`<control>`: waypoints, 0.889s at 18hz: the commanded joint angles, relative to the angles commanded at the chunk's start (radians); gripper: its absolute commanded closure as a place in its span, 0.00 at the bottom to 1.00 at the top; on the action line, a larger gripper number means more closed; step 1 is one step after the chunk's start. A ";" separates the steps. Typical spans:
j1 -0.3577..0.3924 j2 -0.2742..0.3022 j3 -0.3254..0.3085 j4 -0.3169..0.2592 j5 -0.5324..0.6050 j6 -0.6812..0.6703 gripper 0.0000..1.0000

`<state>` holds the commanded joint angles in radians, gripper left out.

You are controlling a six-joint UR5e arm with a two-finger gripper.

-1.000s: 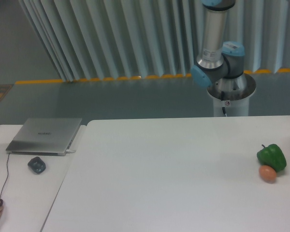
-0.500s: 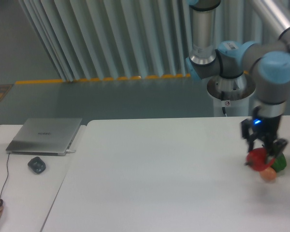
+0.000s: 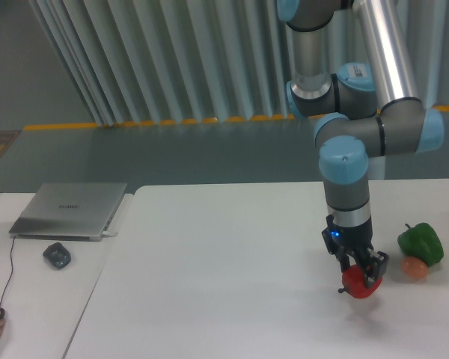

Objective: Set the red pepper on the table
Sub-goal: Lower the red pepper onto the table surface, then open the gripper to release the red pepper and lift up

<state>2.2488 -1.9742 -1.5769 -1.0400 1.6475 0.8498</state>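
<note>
Red, glossy and rounded, the red pepper (image 3: 358,285) sits low over the white table (image 3: 232,284), left of the green pepper (image 3: 420,242). The gripper (image 3: 360,275) points downward, its fingers clamped on the red pepper's upper part.

single fixed cam, front of tabletop (image 3: 232,299), raised, angled down, facing arm base and slatted wall. mid range, right tabletop edge cropped, laptop (image 3: 69,210) desk far left
</note>
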 joint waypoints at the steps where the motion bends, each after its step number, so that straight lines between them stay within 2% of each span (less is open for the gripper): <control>1: 0.000 0.000 0.000 0.000 0.000 -0.002 0.68; 4: 0.000 -0.005 0.000 0.003 0.003 -0.002 0.62; 8: -0.021 -0.031 0.000 0.021 0.101 -0.002 0.54; 12: -0.026 -0.032 0.000 0.026 0.104 0.000 0.52; 13: -0.026 -0.032 0.000 0.026 0.104 0.002 0.49; 14: -0.026 -0.032 0.000 0.026 0.104 0.005 0.41; 16: -0.026 -0.032 0.000 0.029 0.106 0.011 0.20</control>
<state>2.2227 -2.0064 -1.5769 -1.0109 1.7533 0.8605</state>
